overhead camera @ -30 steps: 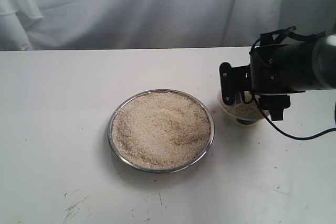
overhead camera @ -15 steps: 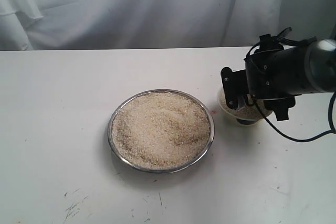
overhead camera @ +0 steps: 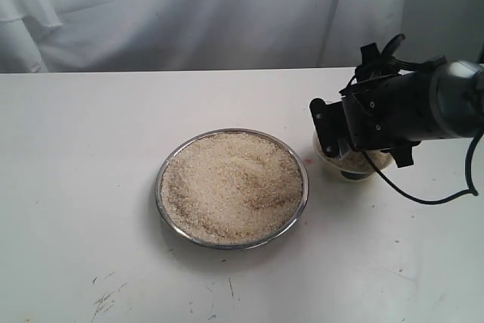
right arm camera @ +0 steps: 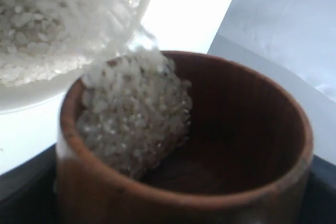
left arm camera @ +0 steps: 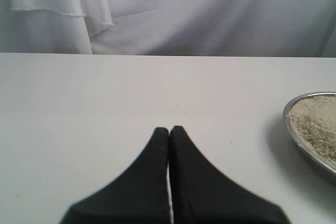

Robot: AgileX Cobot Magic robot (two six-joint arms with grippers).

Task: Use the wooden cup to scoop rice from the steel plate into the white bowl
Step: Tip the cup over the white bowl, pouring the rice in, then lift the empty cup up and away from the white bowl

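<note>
Rice (right arm camera: 136,124) crowds the lower lip of the wooden cup (right arm camera: 220,145), which is tipped mouth-first at the rim of the white bowl (right arm camera: 31,95). The bowl already holds grain. The right arm's (overhead camera: 408,107) jaws grasp the cup just above the bowl. The steel plate (overhead camera: 160,194), heaped full, sits beside the bowl on the worktop (overhead camera: 76,187). The left jaws are clenched on nothing, beyond the plate and well apart from the bowl. The pour likely depends on the cup's mouth pointing into the bowl.
</note>
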